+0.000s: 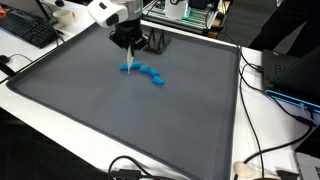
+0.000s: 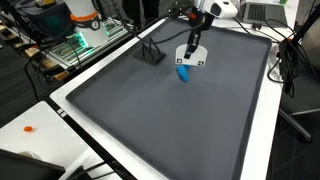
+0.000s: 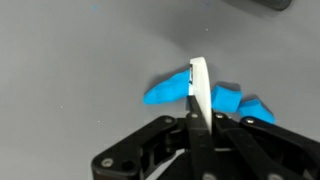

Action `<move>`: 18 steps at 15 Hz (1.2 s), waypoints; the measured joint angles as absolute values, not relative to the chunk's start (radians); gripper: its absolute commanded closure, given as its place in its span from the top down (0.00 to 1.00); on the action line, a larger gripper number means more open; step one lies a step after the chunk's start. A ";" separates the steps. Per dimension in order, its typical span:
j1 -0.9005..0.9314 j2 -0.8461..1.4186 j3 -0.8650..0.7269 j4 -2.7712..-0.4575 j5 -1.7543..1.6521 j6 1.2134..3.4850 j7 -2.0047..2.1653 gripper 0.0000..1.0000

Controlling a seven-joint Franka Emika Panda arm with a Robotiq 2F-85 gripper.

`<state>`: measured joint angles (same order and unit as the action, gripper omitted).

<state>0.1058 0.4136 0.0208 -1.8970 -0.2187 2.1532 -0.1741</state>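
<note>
You had the grey mat (image 1: 110, 120) covering the table top, with the gripper (image 1: 127, 58) positioned low near its far edge. The jaws were pressed together, tips directly over one end of the blue segmented piece (image 1: 147, 72), which lay flat on the mat. They pinched a thin white plate, not the blue piece.

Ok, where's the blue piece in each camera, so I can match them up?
Exterior view: blue piece upper middle, just below the hand.
Exterior view: blue piece upper right, under the hand.
Wrist view: blue piece at centre, past the hand's tip.
Shared landmark: the hand, right by it in all three.
</note>
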 measured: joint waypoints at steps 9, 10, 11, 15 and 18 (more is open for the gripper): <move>0.104 0.476 0.021 -1.852 -0.256 2.153 -0.229 0.01; 0.104 0.483 0.021 -1.848 -0.265 2.153 -0.235 0.01; 0.104 0.490 0.021 -1.843 -0.274 2.153 -0.241 0.01; 0.105 0.507 0.022 -1.832 -0.285 2.153 -0.263 0.01; 0.102 0.514 0.022 -1.831 -0.285 2.154 -0.271 0.01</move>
<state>0.1023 0.5136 0.0216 -1.8313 -0.2845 2.1538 -0.2710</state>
